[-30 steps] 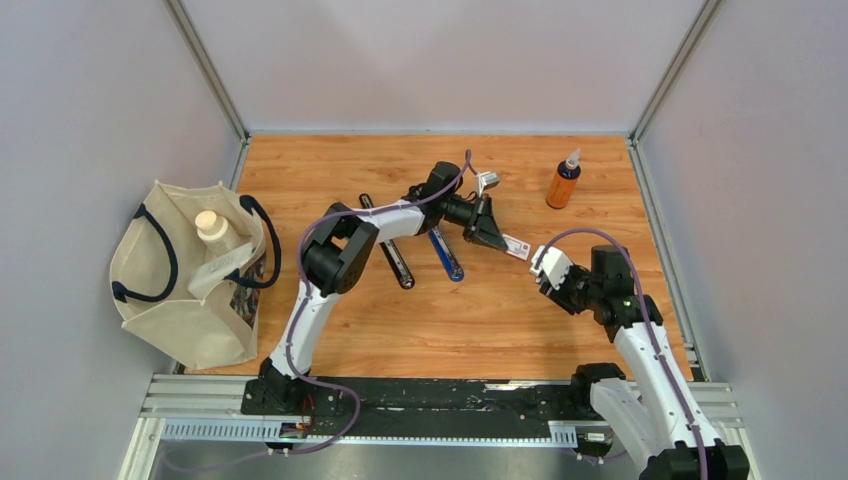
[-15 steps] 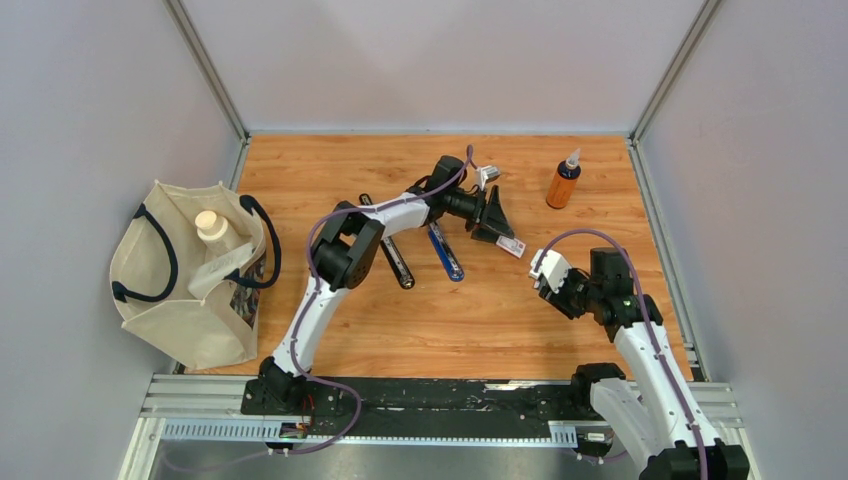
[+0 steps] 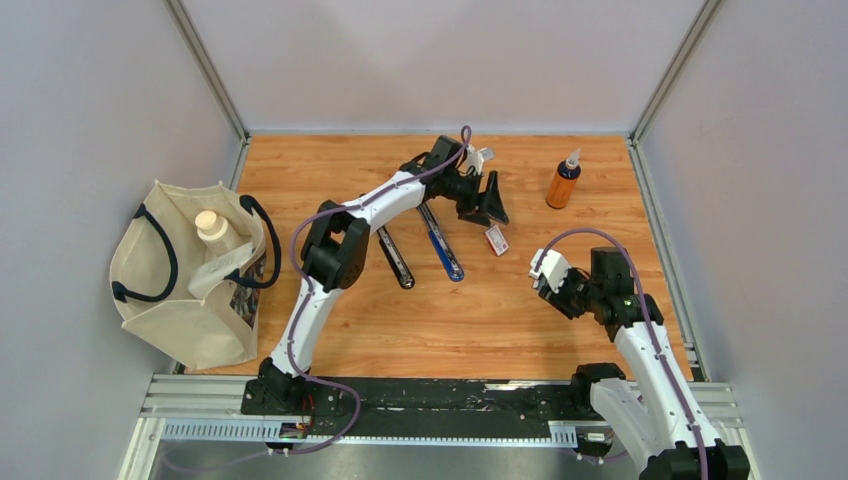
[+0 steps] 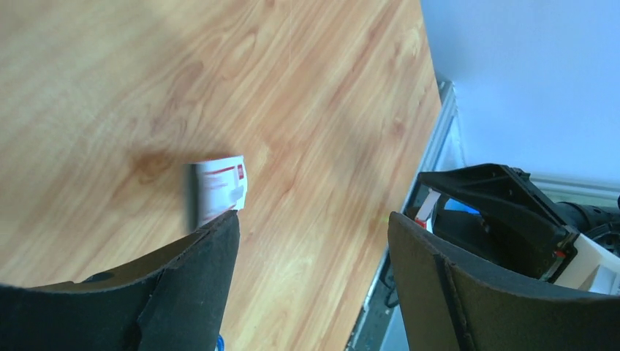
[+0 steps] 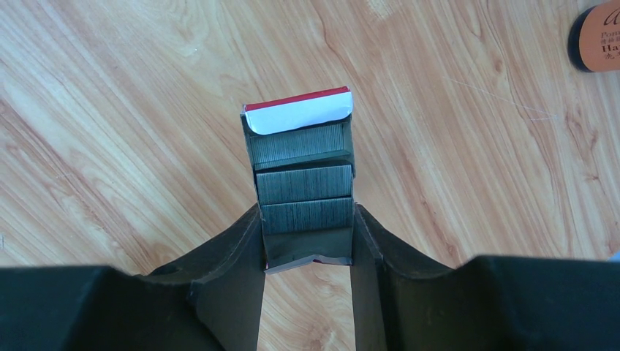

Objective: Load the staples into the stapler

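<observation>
Staple tray (image 5: 303, 175) clamped in the right gripper (image 5: 308, 216), its outer sleeve (image 3: 495, 239) falling loose to the table (image 3: 330, 170).

The right fingers (image 5: 234, 256) are drawn in narrow against both sides of the open tray, which holds stacked grey staple strips and ends in a white flap with a red edge; it is held above the wood near the table's right side. The left gripper (image 3: 489, 216) hovers at the far middle with its fingers (image 4: 212, 248) spread wide and nothing between them. The white, red-labelled sleeve is falling just beyond them. A blue stapler (image 3: 441, 243) and a black stapler (image 3: 393, 257) lie left of it, and an orange bottle (image 3: 564, 181) stands far right.
</observation>
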